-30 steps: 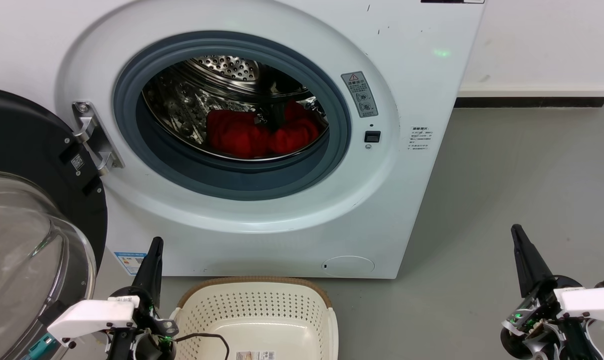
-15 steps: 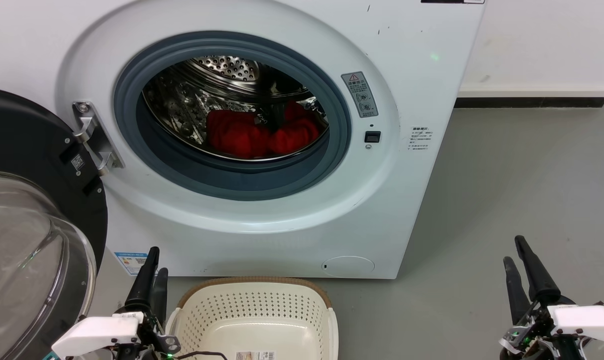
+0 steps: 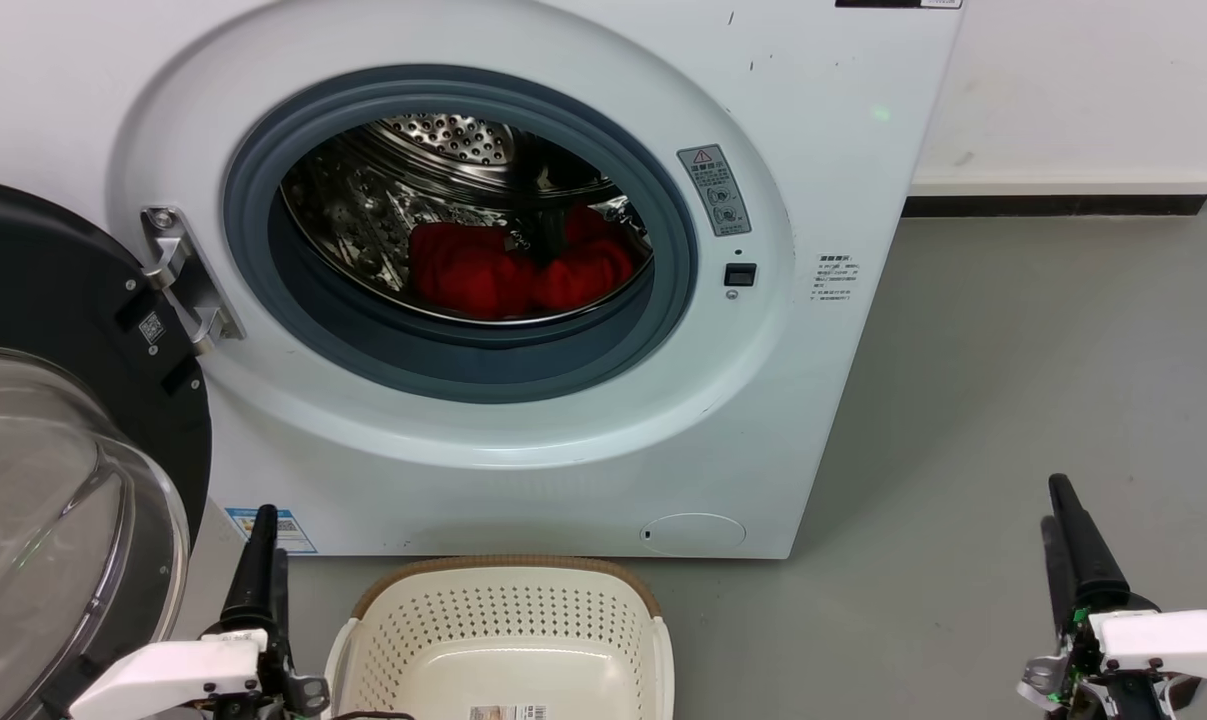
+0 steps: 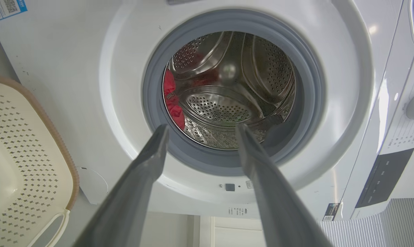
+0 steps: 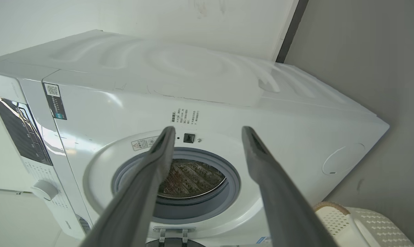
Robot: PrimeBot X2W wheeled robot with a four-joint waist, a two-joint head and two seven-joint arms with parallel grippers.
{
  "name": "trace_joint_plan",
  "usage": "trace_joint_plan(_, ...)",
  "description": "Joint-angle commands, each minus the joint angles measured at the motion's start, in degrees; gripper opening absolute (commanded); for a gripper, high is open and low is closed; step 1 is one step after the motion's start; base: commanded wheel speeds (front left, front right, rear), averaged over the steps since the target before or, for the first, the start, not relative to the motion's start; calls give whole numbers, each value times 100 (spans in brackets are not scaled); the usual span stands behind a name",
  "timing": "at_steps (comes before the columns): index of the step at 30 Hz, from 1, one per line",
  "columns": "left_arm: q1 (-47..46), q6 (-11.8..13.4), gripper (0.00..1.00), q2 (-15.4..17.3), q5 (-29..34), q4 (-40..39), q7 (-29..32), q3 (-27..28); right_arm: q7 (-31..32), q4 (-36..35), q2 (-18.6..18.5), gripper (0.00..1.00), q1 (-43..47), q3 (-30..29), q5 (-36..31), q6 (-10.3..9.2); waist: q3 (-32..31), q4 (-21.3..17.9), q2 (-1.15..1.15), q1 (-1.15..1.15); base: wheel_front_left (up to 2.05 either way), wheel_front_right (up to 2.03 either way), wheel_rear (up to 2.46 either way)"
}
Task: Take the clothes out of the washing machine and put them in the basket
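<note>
Door (image 3: 63,450) of the washing machine (image 3: 823,180) is swung fully open on the robot's left, glass dome facing out. The clothes (image 3: 518,270) are one red bundle on the bottom of the perforated drum (image 3: 443,135), a bit right of centre in the head view; the left wrist view catches a red sliver of them at the port's left edge. The basket (image 3: 508,575) sits on the floor (image 3: 1013,380) directly in front of the machine, below the port, with a label sticker on its bottom. Left end effector (image 4: 202,127): fingers clearly spread, holding nothing, low between the door and the basket's left rim, aimed at the port. Right end effector (image 5: 208,128): also spread and holding nothing, over bare floor at lower right, well apart from the machine and the basket.
</note>
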Motion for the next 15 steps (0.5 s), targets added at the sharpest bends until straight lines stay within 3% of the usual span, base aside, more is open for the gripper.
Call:
trace_joint_plan(1,-52,33,100,16,152,-90,-58,77,-59,-119,-29,100,-54,-57,-262,0,-1,-4,0,0,0,0,0)
trace_joint_plan(4,-59,114,100,17,499,-194,-129,195,-129,-232,-29,100,-62,-174,-806,0,1,-13,0,0,0,0,0)
trace_joint_plan(15,-15,769,100,18,1882,-973,-369,252,-372,-987,-30,100,-44,-299,-2950,1,16,-49,0,0,0,0,0)
